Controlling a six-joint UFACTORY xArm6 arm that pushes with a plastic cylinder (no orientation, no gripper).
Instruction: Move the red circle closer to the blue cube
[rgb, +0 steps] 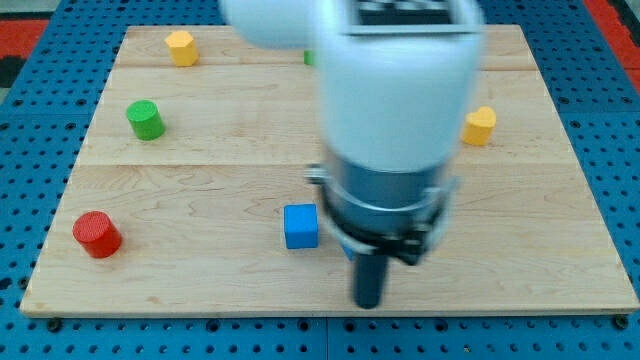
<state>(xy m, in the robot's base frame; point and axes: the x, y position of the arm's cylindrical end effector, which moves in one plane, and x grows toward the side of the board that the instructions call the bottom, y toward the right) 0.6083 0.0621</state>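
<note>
- My tip sits near the view's bottom edge of the wooden board, the nearest thing in view; it is the blunt lower end of a dark rod, so there is no pincer here to be released or clenched, and it grasps nothing.
- The tip stands to the view's right of the blue cube and a little lower, near it but apart from it.
- A sliver of blue shows at the arm's left edge just right of the cube; what it is cannot be told.
- The red circle, an upright red cylinder, stands near the board's lower left corner, well apart from the blue cube and from the tip, at about the cube's height in the view.
- The arm's grey collar and blurred white body rise above the tip and hide the board's middle.
- Farther back, a green cylinder stands on the left side.
- A yellow block peeks out beside the arm on the right.
- Farthest, another yellow block sits near the top left corner, and a scrap of green shows at the arm's left edge near the top.
</note>
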